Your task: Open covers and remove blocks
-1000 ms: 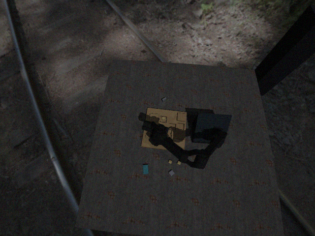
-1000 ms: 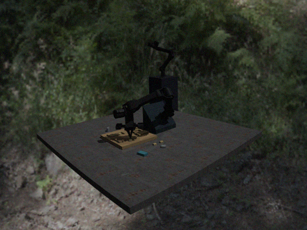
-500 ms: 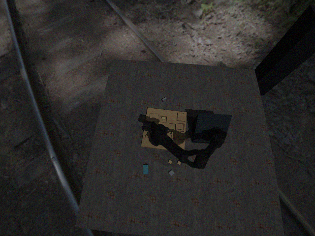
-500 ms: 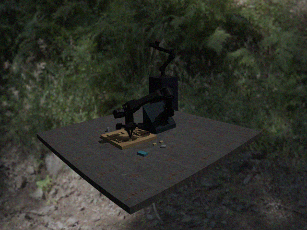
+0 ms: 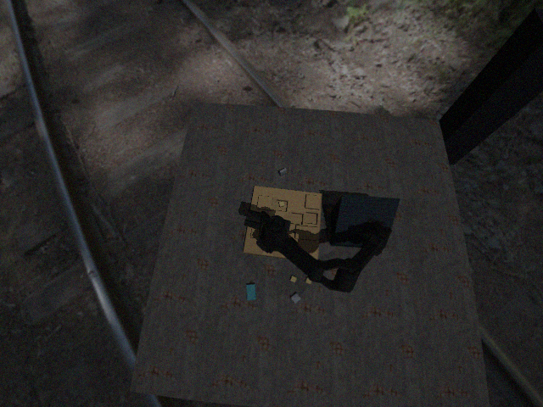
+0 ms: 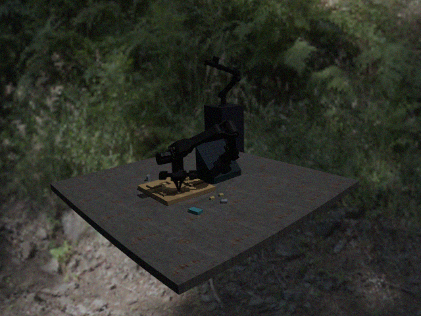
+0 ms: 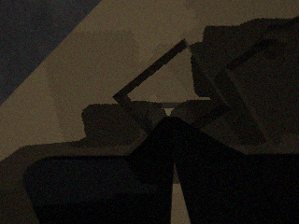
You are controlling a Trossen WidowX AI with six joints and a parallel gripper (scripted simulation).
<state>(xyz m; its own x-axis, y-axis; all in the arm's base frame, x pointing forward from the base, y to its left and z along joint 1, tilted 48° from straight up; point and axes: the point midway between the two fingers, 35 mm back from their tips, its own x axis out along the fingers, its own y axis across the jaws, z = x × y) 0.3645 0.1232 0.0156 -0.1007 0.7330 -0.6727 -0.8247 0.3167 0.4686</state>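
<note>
The tan puzzle board (image 5: 293, 194) (image 6: 190, 197) (image 7: 93, 61) lies flat, with outlined covers and wells. My gripper (image 6: 179, 191) (image 7: 169, 123) is shut and empty, tips down low over the board's near part. In the wrist view a square dark outline (image 7: 150, 68) lies just beyond the fingertips, with a pale bit partly hidden by them. A small yellow piece (image 5: 281, 203) shows on the board. A teal block (image 5: 250, 292) (image 6: 195, 210), two yellow blocks (image 5: 293, 278) (image 6: 212, 197) and a grey block (image 5: 295, 298) (image 6: 223, 201) rest on the table. Arm and shadow hide some covers.
Another small grey piece (image 5: 282, 171) (image 6: 147, 177) lies on the table past the board's far side. A dark blue wedge-shaped stand (image 5: 366, 214) (image 6: 208, 158) is beside the board, near the arm's base. A tall dark pillar (image 6: 224, 115) stands behind it.
</note>
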